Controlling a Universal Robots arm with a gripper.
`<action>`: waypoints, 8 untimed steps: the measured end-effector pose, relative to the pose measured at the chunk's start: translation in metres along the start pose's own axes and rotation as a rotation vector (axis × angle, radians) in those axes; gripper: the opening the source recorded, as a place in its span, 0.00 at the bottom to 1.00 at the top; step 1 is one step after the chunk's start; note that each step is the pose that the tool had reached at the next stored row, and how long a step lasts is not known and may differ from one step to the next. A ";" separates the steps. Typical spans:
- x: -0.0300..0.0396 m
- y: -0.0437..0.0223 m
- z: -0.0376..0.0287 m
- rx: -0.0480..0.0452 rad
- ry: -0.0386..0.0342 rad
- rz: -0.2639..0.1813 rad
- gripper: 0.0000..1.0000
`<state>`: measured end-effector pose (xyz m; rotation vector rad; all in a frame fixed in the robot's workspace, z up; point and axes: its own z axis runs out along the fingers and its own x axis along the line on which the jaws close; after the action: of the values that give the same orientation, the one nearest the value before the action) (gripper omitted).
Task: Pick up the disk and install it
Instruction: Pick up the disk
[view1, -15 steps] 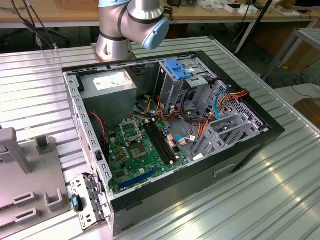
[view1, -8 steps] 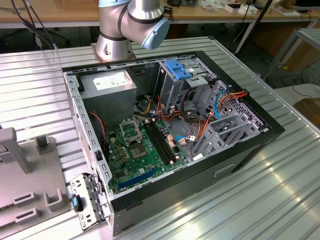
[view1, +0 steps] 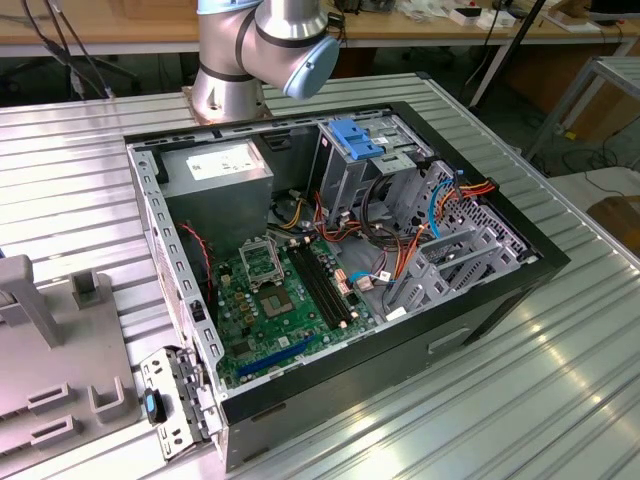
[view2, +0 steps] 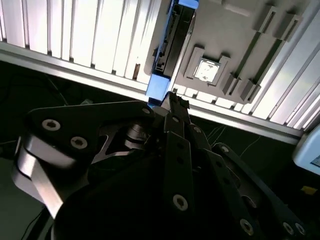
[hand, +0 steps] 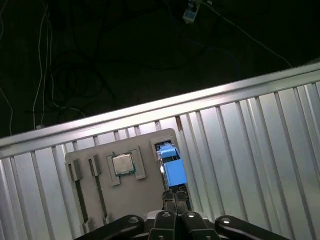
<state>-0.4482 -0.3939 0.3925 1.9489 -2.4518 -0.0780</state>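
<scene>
On the exterior view's left lies the grey fixture (view1: 80, 350). At its middle and right the open case (view1: 480, 320) sits on the ribbed table (view1: 560, 400), with no disk visibly mounted in it.

In the first wrist view the fixture (hand: 130, 200) holds, in order, 2 long slots (hand: 96, 192), a square chip (hand: 122, 164) and then the disk (hand: 173, 170). The slots and chip lie off to one side of the jaws' line. The disk lies straight ahead of the gripper (hand: 176, 202), just past the tips as pictured.

The jaws are pressed together: the 2 fingers sit side by side with barely a seam between them. I judge that they hold nothing — the fixture looks well beneath them, so the disk is probably apart from the tips, though no view settles that.

The disk stands on edge in the fixture's corner pocket, near the table's rim. In the second wrist view the disk (view2: 172, 42) runs long and thin, directly away from the gripper (view2: 175, 102). The long axis carries on from the seam, so the thin side faces across the jaws. With only 1 arm, no other is nearer.

Seen edge-on, the disk is dark along its middle, with light-blue plastic at both ends. Its label is not visible.
</scene>
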 end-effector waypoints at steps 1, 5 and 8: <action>0.0000 0.0000 0.0000 -0.0003 0.0005 -0.012 0.11; 0.0000 0.0001 0.0000 -0.0015 0.0028 -0.063 0.11; 0.0000 0.0001 0.0000 -0.0023 0.0043 -0.097 0.11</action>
<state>-0.4482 -0.3939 0.3925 2.0642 -2.3524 -0.0772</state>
